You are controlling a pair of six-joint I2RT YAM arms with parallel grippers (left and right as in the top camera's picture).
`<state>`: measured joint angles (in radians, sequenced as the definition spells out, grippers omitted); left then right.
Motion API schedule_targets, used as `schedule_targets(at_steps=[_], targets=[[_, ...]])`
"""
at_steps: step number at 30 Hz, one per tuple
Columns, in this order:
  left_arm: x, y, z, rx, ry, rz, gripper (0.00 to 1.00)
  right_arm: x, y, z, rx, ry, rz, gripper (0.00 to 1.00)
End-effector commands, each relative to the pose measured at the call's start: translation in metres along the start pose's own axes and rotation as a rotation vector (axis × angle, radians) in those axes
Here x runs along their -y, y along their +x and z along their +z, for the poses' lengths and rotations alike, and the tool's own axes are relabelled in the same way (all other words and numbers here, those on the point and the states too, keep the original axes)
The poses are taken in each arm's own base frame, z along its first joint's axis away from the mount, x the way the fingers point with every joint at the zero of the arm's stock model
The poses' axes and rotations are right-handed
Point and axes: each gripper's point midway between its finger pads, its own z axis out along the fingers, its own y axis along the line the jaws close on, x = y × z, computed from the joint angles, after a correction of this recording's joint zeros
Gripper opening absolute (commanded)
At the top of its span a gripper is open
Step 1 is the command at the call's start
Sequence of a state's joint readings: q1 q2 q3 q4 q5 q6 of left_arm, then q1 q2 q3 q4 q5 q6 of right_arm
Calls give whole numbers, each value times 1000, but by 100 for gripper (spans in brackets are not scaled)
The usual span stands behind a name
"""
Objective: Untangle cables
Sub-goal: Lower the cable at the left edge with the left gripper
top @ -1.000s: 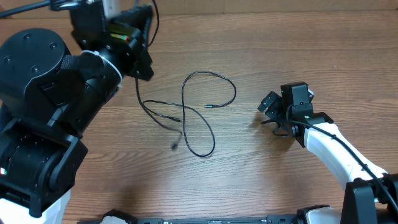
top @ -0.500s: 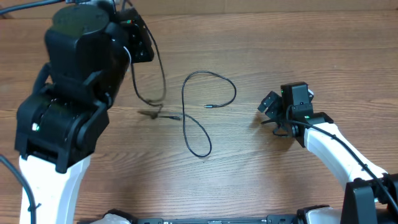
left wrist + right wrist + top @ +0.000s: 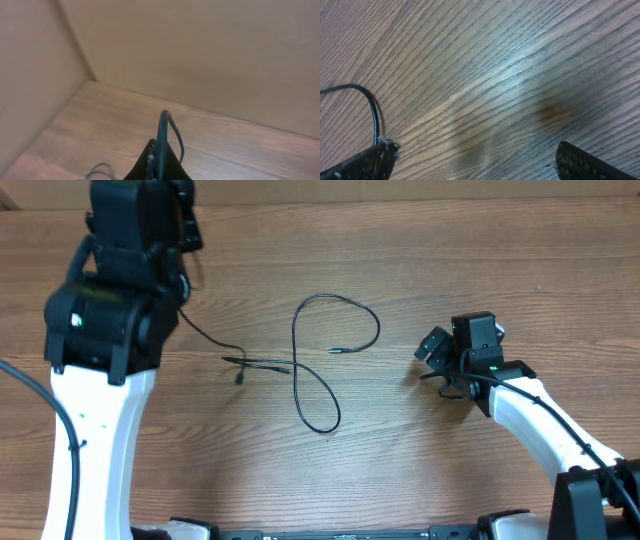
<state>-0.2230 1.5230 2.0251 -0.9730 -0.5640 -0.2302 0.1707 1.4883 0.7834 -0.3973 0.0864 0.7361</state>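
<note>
Wood-grain worktop [image 3: 420,470], tan walls [image 3: 200,50] behind. Thin black cables [image 3: 318,395] lie loosely looped; one looks pinched in left tool [image 3: 156,162], view's tight; right tool [image 3: 477,160] spread open.

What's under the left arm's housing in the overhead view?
One cable runs in beneath it; the left wrist view shows it pinched in the left gripper. The table beneath is covered.
</note>
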Motion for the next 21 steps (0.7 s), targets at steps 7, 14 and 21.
schedule_targets(at_steps=[7, 14, 21], targets=[[-56, 30, 65, -159, -124, -5, 4, 5, 0, 0, 10, 17, -1, 100], [-100, 89, 112, -378, -245, -93, 4, 5, 0, 0, 10, 17, -1, 100], [-148, 162, 148, -633, -397, -133, 4, 5, 0, 0, 10, 17, -1, 100]])
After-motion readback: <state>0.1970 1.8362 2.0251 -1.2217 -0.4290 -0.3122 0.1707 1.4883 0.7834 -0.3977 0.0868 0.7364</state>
